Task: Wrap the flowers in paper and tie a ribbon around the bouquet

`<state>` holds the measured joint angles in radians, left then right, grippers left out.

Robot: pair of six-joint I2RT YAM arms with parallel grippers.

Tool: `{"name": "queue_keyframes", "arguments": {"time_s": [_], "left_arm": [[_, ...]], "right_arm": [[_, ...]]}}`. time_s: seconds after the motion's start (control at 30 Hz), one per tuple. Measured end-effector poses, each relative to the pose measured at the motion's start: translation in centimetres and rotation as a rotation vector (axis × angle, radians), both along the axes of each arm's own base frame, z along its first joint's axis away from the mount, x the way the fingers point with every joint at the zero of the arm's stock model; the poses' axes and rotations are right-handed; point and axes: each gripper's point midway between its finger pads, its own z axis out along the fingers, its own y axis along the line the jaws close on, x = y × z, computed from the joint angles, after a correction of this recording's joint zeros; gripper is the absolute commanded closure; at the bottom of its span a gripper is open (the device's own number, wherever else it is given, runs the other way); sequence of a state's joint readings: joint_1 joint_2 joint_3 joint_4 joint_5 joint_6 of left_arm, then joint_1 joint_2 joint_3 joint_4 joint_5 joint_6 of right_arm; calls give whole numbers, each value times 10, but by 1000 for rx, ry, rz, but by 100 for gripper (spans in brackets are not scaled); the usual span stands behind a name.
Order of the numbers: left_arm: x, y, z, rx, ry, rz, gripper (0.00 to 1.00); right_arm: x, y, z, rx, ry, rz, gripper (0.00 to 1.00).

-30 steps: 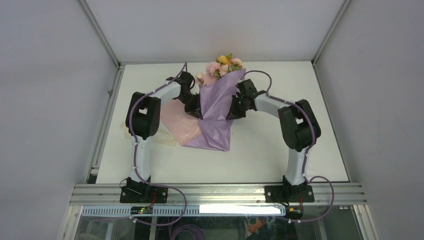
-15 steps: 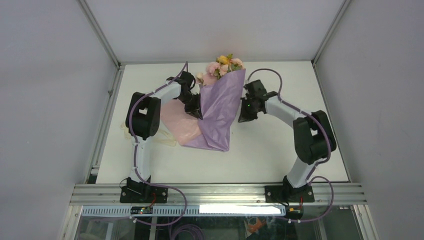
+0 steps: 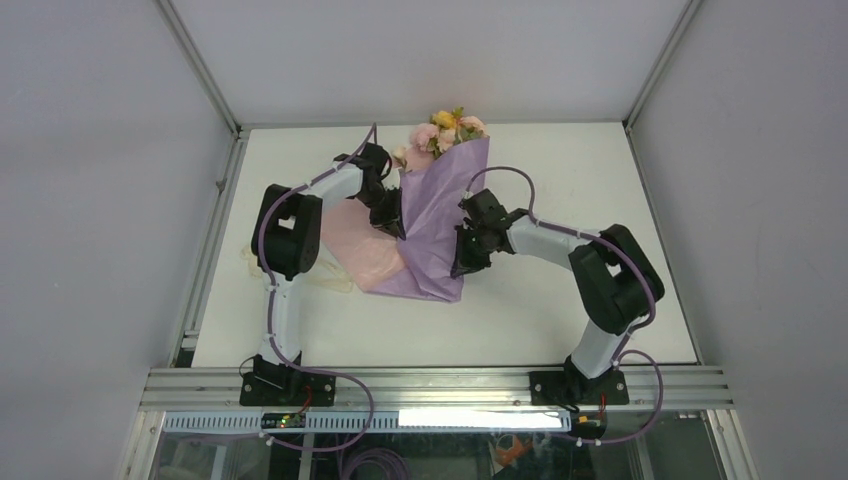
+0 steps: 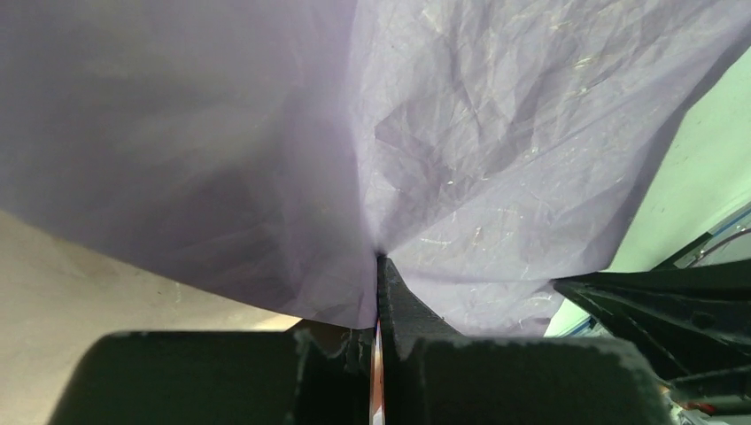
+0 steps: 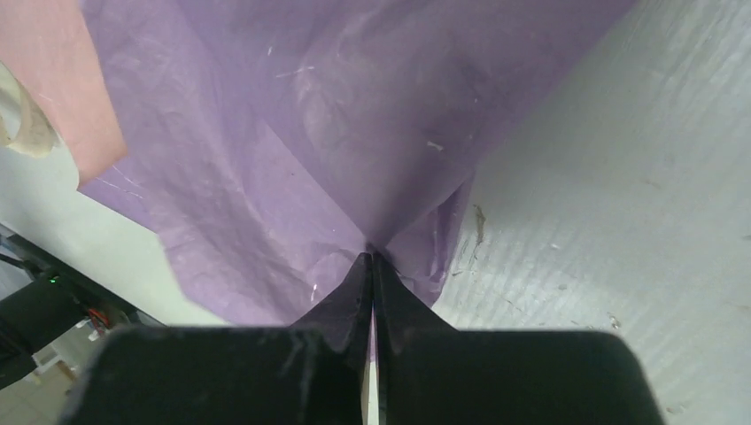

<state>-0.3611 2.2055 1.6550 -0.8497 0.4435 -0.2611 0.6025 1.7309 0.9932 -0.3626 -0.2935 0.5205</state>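
The paper (image 3: 435, 215) stands folded into a lilac cone around the flowers (image 3: 447, 129), whose yellow and pink blooms stick out at the far end; this is the bouquet. A pink flap of the paper (image 3: 355, 248) lies flat to the left. My left gripper (image 3: 398, 225) is shut on a fold at the cone's left side, and the sheet gathers at its tips (image 4: 379, 258). At the cone's lower right edge my right gripper (image 3: 457, 268) is shut, its closed tips (image 5: 370, 254) pressed into the lilac paper (image 5: 354, 133). The cream ribbon (image 3: 330, 283) lies under the left arm.
The white table (image 3: 560, 300) is framed by aluminium rails, with grey walls close on both sides. A bit of cream ribbon (image 5: 19, 119) shows beside the pink flap in the right wrist view. Purple cables loop off both arms.
My right arm swung out away from the cone, then came back in lower down, against its lower right edge, jaws shut throughout. The left arm and its hold have not moved.
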Motion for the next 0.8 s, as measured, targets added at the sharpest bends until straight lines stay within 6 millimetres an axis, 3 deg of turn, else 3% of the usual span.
{"name": "queue_keyframes", "arguments": {"time_s": [0.17, 0.33, 0.43, 0.5, 0.63, 0.8], "left_arm": [[-1, -1, 0, 5, -4, -5, 100], [-1, -1, 0, 6, -5, -6, 100], [-1, -1, 0, 7, -5, -7, 99], [-1, -1, 1, 9, -9, -14, 91], [2, 4, 6, 36, -28, -40, 54], [14, 11, 29, 42, -88, -86, 15]], "right_arm": [[10, 2, 24, -57, -42, 34, 100], [34, 52, 70, 87, -164, 45, 100], [43, 75, 72, 157, -165, 29, 100], [53, 90, 55, 185, -132, 3, 100], [54, 99, -7, 164, 7, -55, 100], [54, 105, -10, 225, 37, -85, 100]]}}
